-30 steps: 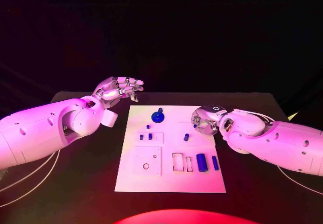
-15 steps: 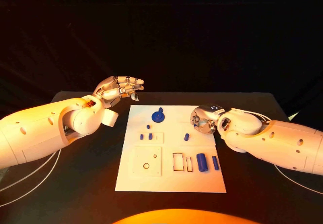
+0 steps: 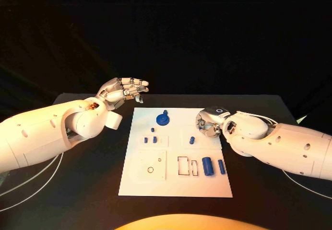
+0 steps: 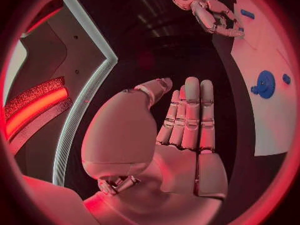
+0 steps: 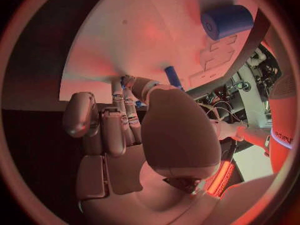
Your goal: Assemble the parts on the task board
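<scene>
We see the white task board (image 3: 176,184) lying in the middle of the black table (image 3: 83,191), with small blue parts (image 3: 207,166) on it. Our left hand (image 3: 123,91) hangs off the board's far left corner, fingers apart, holding nothing. Our right hand (image 3: 210,122) rests at the board's right edge with fingers curled; we cannot tell whether it grips anything.

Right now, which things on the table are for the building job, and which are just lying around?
For the job:
- white task board
- blue round part
- big blue cylinder
- thin blue rod
- small blue pegs
- left hand, holding nothing
- right hand, over the board's edge

Just lying around:
- nothing
</scene>
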Available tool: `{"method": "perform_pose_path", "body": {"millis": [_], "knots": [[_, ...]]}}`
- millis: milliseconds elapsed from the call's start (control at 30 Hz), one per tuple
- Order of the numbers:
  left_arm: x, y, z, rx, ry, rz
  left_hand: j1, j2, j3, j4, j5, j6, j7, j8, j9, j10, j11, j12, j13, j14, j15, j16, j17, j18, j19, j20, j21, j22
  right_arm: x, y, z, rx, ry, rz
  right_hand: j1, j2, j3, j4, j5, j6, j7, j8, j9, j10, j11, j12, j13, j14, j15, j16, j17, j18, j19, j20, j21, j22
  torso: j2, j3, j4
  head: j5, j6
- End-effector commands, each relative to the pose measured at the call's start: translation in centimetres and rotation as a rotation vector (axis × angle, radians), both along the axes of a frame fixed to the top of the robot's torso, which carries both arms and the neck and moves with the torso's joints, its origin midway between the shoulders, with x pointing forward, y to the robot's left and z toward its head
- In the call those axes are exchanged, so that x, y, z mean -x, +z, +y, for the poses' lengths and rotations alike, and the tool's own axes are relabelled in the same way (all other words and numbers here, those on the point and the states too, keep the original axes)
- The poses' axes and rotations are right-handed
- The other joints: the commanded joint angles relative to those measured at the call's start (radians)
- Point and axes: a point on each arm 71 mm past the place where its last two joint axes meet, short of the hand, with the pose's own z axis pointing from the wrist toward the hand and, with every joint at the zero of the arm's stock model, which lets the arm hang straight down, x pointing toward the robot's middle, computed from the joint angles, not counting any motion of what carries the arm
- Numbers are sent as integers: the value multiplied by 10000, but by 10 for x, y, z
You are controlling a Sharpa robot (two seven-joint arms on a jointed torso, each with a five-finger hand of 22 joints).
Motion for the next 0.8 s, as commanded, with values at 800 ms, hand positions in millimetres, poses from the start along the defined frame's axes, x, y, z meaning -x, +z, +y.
{"method": "perform_pose_path", "body": {"millis": [800], "knots": [[0,2,-1,87,177,-138,133,12,-104,19,-25,-236,116,-40,-73,-63,98,10,-43,-31,48,-79,-35,58,143,29,-134,-74,11,8,-3,-805,55,-1196,-62,153,250,-468,64,321,-81,94,138,622,-198,-143,52,485,-182,-99,-71,-155,76,-154,324,1093,7,1,-13,13,24]]}}
